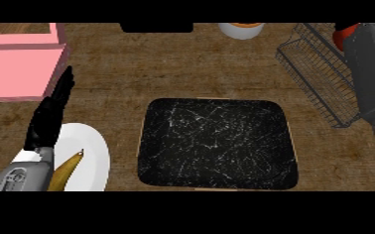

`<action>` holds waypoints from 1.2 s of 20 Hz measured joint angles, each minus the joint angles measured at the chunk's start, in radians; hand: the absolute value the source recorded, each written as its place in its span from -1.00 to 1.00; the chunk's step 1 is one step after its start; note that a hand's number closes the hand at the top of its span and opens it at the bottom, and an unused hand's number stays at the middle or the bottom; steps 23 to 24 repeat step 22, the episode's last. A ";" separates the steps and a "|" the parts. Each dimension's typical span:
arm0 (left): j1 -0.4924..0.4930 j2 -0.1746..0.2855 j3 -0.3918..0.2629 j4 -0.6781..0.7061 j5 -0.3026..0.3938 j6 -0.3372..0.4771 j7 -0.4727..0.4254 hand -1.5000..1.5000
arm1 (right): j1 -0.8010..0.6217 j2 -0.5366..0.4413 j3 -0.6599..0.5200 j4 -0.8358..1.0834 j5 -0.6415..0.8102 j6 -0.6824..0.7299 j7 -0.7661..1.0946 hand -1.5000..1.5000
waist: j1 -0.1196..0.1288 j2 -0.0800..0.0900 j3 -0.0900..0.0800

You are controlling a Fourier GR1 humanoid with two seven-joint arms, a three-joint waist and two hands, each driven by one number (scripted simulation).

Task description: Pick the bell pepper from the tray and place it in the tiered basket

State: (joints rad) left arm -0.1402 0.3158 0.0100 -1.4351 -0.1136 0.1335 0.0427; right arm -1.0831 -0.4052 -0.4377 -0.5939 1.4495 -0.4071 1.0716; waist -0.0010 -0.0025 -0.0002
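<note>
Right hand (357,29) at two o'clock, grip impossible to tell, perhaps carries the bell pepper (343,37) beside the tiered basket (315,69), where releasing early could bounce it off the rim.

Light falls flat and even over the brown surface (205,64), moderately bright, its tone much the same from the far edge to the near one. The white plate (92,144) is the brightest patch, shading slightly grey along its right rim. The pink box (26,69) shows a paler top and a darker side face, which suggests light from above. The black tray (219,144) stays matte, only its white veins standing out. The left robot hand (50,116) reads almost as a silhouette, with little shading across it.
</note>
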 measured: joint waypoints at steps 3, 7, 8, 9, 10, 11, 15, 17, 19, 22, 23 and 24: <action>-0.009 0.004 0.005 -0.006 0.001 -0.005 0.021 0.00 | 0.022 0.002 0.007 -0.079 0.034 -0.028 0.004 -1.00 | -0.005 -0.002 0.000; -0.009 0.004 0.011 -0.002 -0.002 -0.004 0.025 0.00 | 0.022 0.009 0.010 -0.198 0.098 -0.016 0.046 -1.00 | -0.014 -0.007 -0.001; -0.010 0.004 0.011 -0.005 -0.003 -0.002 0.027 0.00 | 0.034 0.015 0.003 -0.231 0.106 -0.013 0.056 -1.00 | -0.018 -0.009 -0.002; -0.002 0.006 0.015 -0.004 -0.003 -0.002 0.021 0.00 | 0.033 0.020 -0.005 -0.263 0.115 -0.002 0.069 -1.00 | -0.021 -0.011 -0.001; 0.006 0.005 0.017 -0.005 -0.002 -0.001 0.017 0.00 | 0.040 0.030 -0.015 -0.299 0.122 0.006 0.081 -1.00 | -0.025 -0.014 -0.002; 0.009 0.009 0.024 -0.003 0.002 -0.003 0.018 0.00 | 0.042 0.039 -0.025 -0.338 0.125 0.016 0.089 -1.00 | -0.030 -0.016 -0.002; 0.035 0.014 0.033 -0.009 0.003 -0.003 0.014 0.00 | 0.104 0.116 -0.057 -0.513 0.137 0.049 0.110 -1.00 | -0.051 -0.027 -0.002; 0.046 0.014 0.038 -0.012 0.004 0.000 0.014 0.00 | 0.148 0.165 -0.064 -0.617 0.147 0.068 0.112 -1.00 | -0.061 -0.031 -0.002; 0.058 0.016 0.043 -0.013 0.003 0.003 0.009 0.00 | 0.193 0.222 -0.062 -0.727 0.159 0.086 0.108 -1.00 | -0.070 -0.035 -0.002; 0.067 0.018 0.051 -0.014 0.006 0.003 0.008 0.00 | 0.267 0.306 -0.049 -0.912 0.180 0.117 0.097 -1.00 | -0.078 -0.037 -0.002; 0.067 0.018 0.051 -0.014 0.006 0.003 0.008 0.00 | 0.267 0.306 -0.049 -0.912 0.180 0.117 0.097 -1.00 | -0.078 -0.037 -0.002; 0.067 0.018 0.051 -0.014 0.006 0.003 0.008 0.00 | 0.267 0.306 -0.049 -0.912 0.180 0.117 0.097 -1.00 | -0.078 -0.037 -0.002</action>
